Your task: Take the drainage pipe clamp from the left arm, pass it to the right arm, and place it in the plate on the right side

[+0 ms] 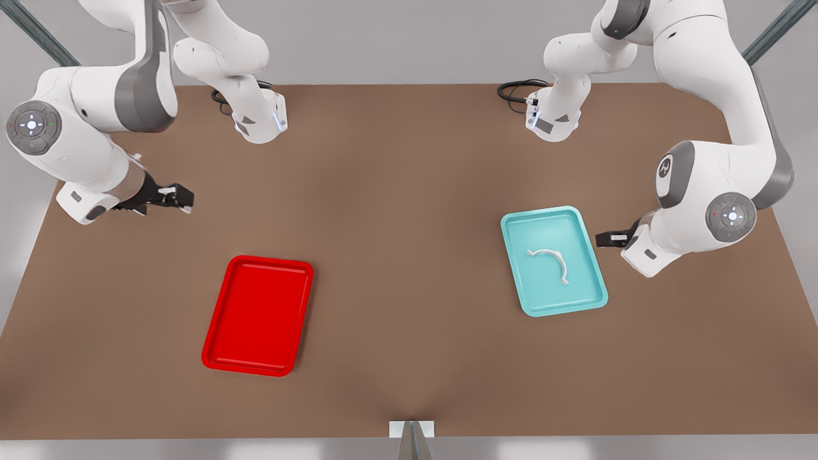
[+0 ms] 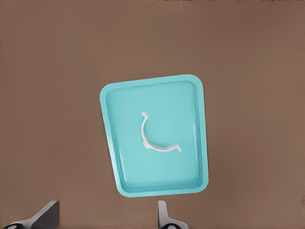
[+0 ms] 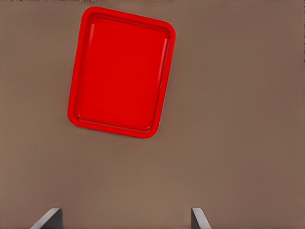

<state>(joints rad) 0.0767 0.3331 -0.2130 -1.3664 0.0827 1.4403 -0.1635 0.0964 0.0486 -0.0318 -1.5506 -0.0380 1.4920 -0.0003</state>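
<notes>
My left claw (image 1: 604, 239) hangs with its fingers (image 2: 47, 214) spread wide, gripping nothing, just beside the teal tray (image 1: 519, 268) on the brown tabletop (image 1: 396, 255). The drainage pipe clamp (image 1: 551, 259) lies flat inside that tray, nothing covering it. My right claw (image 1: 182, 198), also spread and bare, hovers well apart, with the red plate (image 1: 220, 354) lying below and ahead of it.

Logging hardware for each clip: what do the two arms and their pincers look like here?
Both arms are identical: glossy white rounded shells with grey joint sections and round grey end caps carrying small lit markings. A black cable coils at each base. The left pincer, by the teal tray, and the right pincer, on the red plate's side, are small and black with pale fittings; their dark grey fingertips stand apart.
</notes>
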